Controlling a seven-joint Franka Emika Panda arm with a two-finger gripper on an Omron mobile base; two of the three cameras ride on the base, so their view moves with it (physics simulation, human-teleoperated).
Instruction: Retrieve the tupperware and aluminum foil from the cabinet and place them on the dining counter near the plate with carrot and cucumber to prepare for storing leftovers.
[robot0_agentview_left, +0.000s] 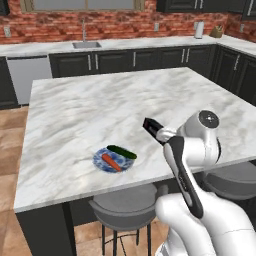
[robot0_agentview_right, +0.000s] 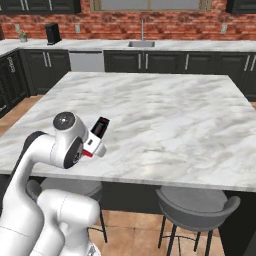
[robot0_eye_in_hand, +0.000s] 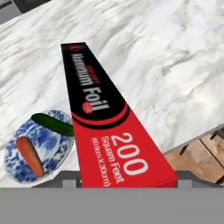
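The claw (robot0_eye_in_hand: 124, 186) is clamped on the red end of the aluminum foil (robot0_eye_in_hand: 105, 122), holding the long box in the air above the white marble surface (robot0_agentview_left: 100, 100) of the dining counter, its black end reaching out over the marble. On the surface beside it sits the blue-patterned plate (robot0_eye_in_hand: 50, 142), with the cucumber (robot0_eye_in_hand: 53, 124) and an orange carrot (robot0_eye_in_hand: 29, 156) lying on it

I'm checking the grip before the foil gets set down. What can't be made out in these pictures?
- Where the gripper fingers touch the aluminum foil box: out of sight in the hand view.
- Box's near end: hidden by the grey gripper body in the hand view.
- Box's rear: hidden by the arm in the left base view.
- Plate pattern: too small in the left base view.
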